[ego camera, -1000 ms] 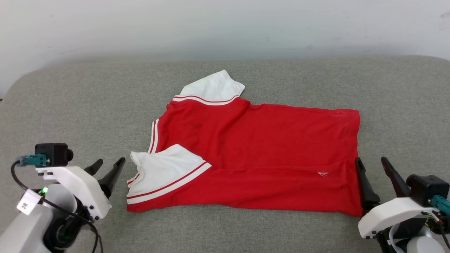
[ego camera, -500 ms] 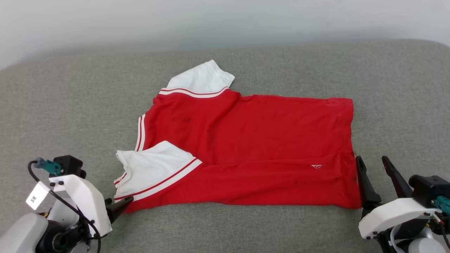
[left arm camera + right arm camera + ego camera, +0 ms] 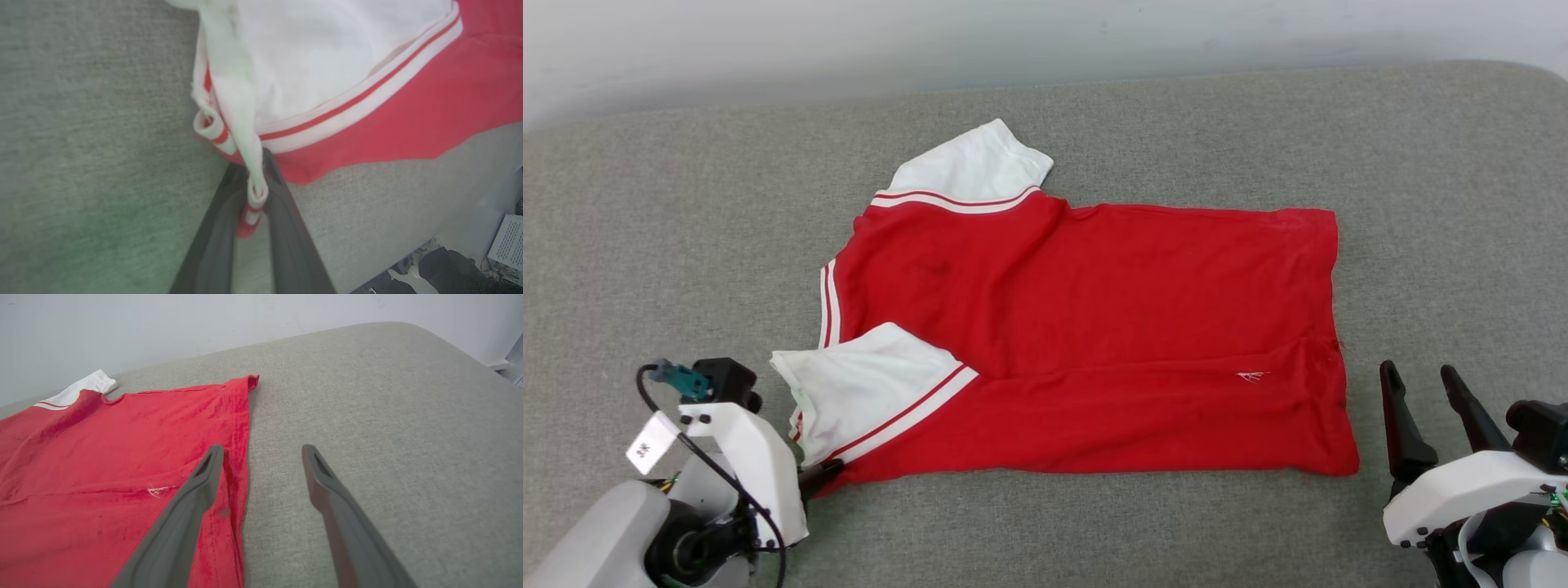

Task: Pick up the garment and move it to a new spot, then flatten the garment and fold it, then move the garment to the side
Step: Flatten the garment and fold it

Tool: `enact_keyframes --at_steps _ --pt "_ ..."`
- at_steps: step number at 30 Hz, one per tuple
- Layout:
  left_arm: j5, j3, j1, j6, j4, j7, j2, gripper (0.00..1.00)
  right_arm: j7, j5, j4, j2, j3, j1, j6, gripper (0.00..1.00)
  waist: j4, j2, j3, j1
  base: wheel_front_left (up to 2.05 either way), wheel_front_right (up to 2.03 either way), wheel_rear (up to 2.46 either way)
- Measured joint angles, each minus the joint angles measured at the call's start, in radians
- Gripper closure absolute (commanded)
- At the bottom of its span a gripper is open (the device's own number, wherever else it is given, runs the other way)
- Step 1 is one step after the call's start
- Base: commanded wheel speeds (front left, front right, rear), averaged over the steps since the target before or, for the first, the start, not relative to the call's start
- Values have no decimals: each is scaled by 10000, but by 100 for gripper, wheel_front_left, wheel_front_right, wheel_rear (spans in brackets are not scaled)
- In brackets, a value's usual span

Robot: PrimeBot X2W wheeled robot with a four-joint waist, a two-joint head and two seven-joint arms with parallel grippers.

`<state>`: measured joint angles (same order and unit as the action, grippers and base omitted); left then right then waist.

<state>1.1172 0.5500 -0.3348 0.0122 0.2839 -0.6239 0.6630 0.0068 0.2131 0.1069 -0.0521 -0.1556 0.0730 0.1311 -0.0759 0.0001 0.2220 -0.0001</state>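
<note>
The garment [image 3: 1094, 327] lies spread on the grey cushion [image 3: 686, 212], red body out to the right and white sleeves with red-white striped trim at the left. No number or lettering shows on the garment. My left gripper [image 3: 827, 469] is at the near-left corner, by the near sleeve [image 3: 866, 384]. In the left wrist view the left gripper [image 3: 253, 163] is shut on the garment's striped sleeve edge [image 3: 254, 192]. My right gripper [image 3: 1418, 370] stands open just right of the near-right hem corner [image 3: 1343, 457], apart from it. The right wrist view shows the right gripper [image 3: 262, 449] open, its left finger over the hem [image 3: 239, 428].
A pale wall [image 3: 1045, 33] runs behind the cushion's far edge. The cushion's rounded right corner [image 3: 429, 339] drops off at the far right. Bare grey fabric surrounds the garment on all sides.
The camera has tilted, shifting the whole picture. My left gripper, open beside the near sleeve a second ago, has dropped to the garment's near-left corner and shut on it. The right gripper sits slightly farther from the hem.
</note>
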Motion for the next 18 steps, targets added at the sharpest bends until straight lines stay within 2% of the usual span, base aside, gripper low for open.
enact_keyframes --at_steps 7,13,18 --pt "-343 -81 -19 -17 -117 815 -117 100 1871 514 -512 -38 -115 -3 0 0 109 0 -125 1 0 0 0" --pt "-686 -447 80 357 -1022 1603 201 100 4575 784 -828 -575 107 -13 0 0 183 0 -200 1 0 0 0" --pt "-849 -510 294 725 -1975 1735 324 100 6029 955 -685 -763 405 115 0 0 310 0 -89 1 0 0 0"
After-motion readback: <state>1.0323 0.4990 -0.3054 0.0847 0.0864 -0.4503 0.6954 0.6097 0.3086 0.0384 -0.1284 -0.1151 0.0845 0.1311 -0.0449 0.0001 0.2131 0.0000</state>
